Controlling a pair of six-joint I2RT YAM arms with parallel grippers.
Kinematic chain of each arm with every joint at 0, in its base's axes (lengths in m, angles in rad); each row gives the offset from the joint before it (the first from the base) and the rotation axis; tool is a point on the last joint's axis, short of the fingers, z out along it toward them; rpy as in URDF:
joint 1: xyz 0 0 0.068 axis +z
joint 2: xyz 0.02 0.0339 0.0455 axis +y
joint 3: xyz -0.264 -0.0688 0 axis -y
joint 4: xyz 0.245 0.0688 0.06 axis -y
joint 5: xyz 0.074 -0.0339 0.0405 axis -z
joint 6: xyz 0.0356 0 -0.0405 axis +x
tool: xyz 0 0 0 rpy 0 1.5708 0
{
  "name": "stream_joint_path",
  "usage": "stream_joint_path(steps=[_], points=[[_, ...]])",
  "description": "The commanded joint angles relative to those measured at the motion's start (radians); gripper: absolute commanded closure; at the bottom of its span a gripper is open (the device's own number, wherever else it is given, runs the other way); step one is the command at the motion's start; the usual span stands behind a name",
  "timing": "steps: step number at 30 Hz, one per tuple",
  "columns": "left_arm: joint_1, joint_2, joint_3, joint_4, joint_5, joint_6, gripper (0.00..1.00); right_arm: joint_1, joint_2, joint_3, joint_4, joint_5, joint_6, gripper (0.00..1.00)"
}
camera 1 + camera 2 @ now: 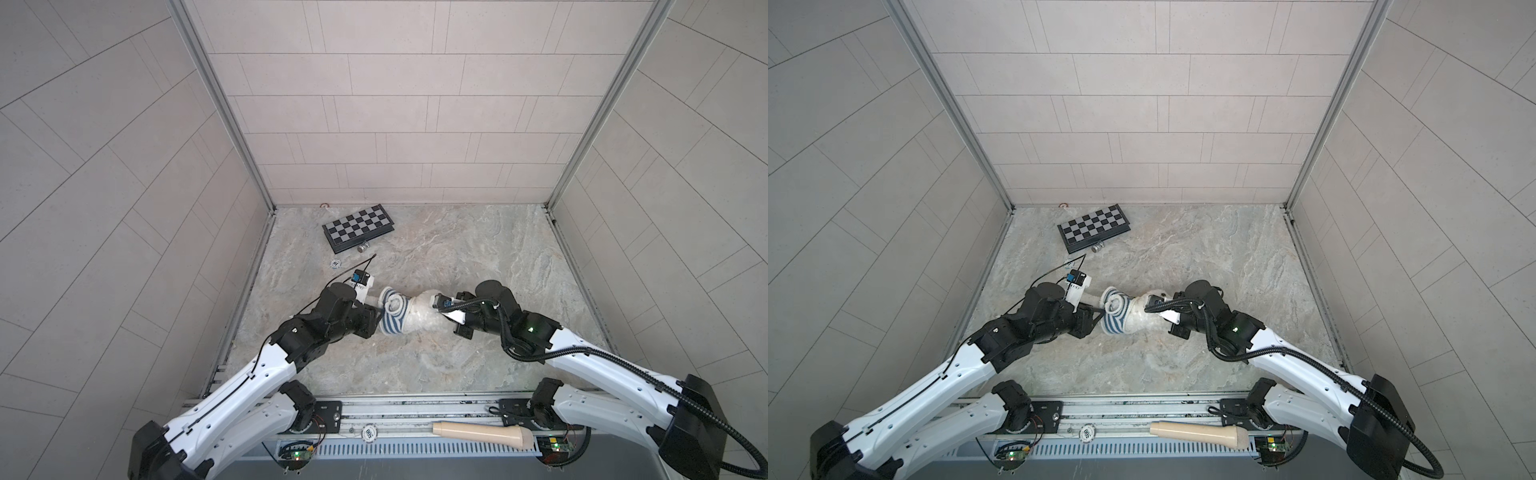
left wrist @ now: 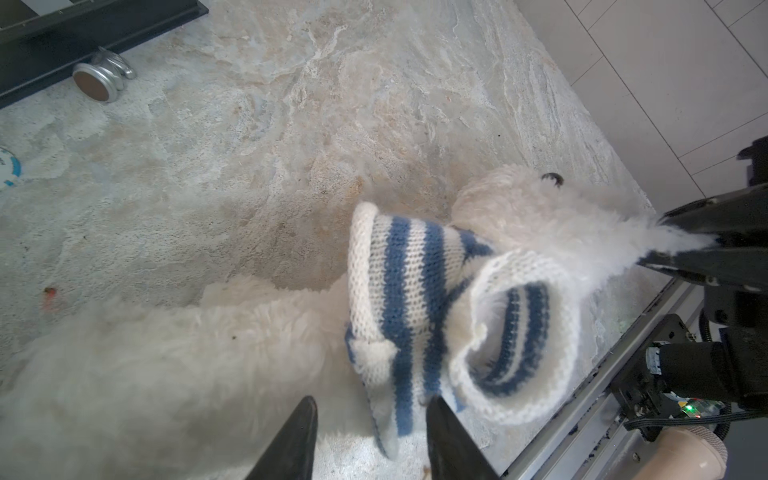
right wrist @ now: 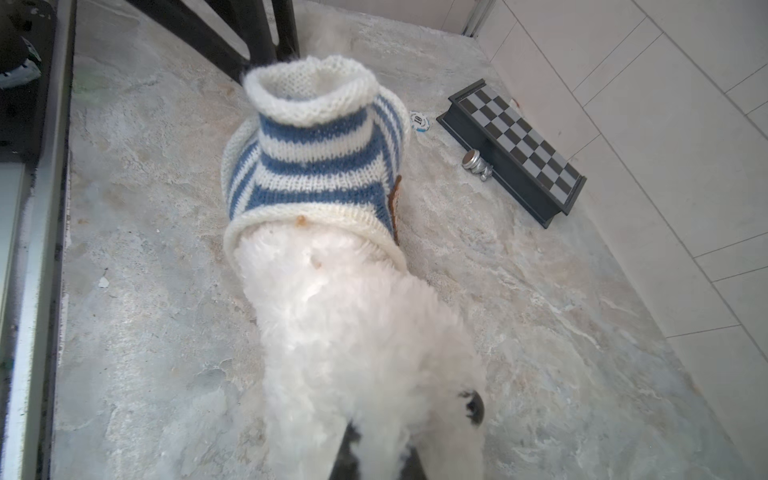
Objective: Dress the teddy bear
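White fluffy teddy bear [image 1: 420,319] lying mid-surface [image 1: 436,249] between the arms, blue-and-white striped knit shirt [image 1: 392,322] pulled over one end, bare fur beyond the hem, right end effector [image 2: 656,245] clenched on its fur, left end effector [image 2: 374,440] released, shirt edge between its parted jaws.

Marbled tabletop [image 1: 457,249], chessboard [image 1: 358,227], chip [image 1: 336,263], teddy bear [image 3: 353,332]
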Motion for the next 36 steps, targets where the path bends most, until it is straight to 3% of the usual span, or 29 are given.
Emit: stream_joint_path(steps=[1,12,19,36], points=[[-0.001,-0.018,0.066,-0.058,0.016,0.025,0.52,0.014,-0.015,-0.01,0.125,0.041,-0.097,1.0],[0.015,0.07,0.14,-0.005,0.049,0.005,0.51,0.061,0.011,-0.082,0.2,0.086,-0.208,1.0],[0.019,0.228,0.152,0.016,0.024,0.02,0.59,0.077,0.058,-0.104,0.248,0.116,-0.249,1.0],[-0.031,0.254,0.009,0.096,0.046,-0.049,0.72,0.099,0.149,-0.151,0.435,0.233,-0.264,0.72]])
